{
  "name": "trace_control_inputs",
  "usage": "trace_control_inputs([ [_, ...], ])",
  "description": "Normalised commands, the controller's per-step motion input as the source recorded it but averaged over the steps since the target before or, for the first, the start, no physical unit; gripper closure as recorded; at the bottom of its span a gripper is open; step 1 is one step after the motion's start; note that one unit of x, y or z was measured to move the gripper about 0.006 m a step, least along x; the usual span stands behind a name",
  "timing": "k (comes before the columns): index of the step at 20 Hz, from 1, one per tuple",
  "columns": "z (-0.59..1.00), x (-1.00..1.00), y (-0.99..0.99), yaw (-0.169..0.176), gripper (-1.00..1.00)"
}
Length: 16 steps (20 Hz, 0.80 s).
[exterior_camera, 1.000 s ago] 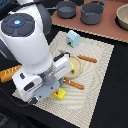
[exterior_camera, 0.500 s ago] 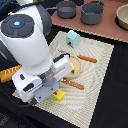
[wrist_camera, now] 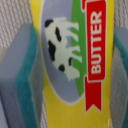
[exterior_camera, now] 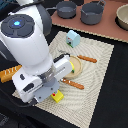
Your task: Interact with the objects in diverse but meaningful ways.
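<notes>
My arm (exterior_camera: pixel 30 47) fills the exterior view's left, bent low over the striped beige mat (exterior_camera: pixel 97 60) on the black table (exterior_camera: pixel 112 107). Beyond the mat stand two dark grey pots (exterior_camera: pixel 92 12), well apart from me. On the mat lie a round wooden plate (exterior_camera: pixel 76 65), a pale blue carton (exterior_camera: pixel 73 38) and two thin orange-brown sticks (exterior_camera: pixel 87 59). The bread loaf (exterior_camera: pixel 9 73) peeks out beside my arm at the exterior view's left.

My claw (wrist_camera: pixel 70 70) is down on the flat yellow butter box (wrist_camera: pixel 70 60), its teal-padded fingers (wrist_camera: pixel 27 75) on either side, close against the box's edges. I cannot tell whether they truly clamp it. The box's corner (exterior_camera: pixel 58 96) shows under me.
</notes>
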Motion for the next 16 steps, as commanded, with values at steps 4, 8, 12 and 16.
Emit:
trace_control_inputs([
  [4, 1.0, 0.0, 0.17, 0.0, 1.0],
  [8, 0.91, -0.11, 0.29, 0.059, 1.0],
  [12, 0.55, -0.38, 0.44, 0.115, 1.0],
  [16, 0.19, -0.61, 0.5, 0.13, 1.0],
])
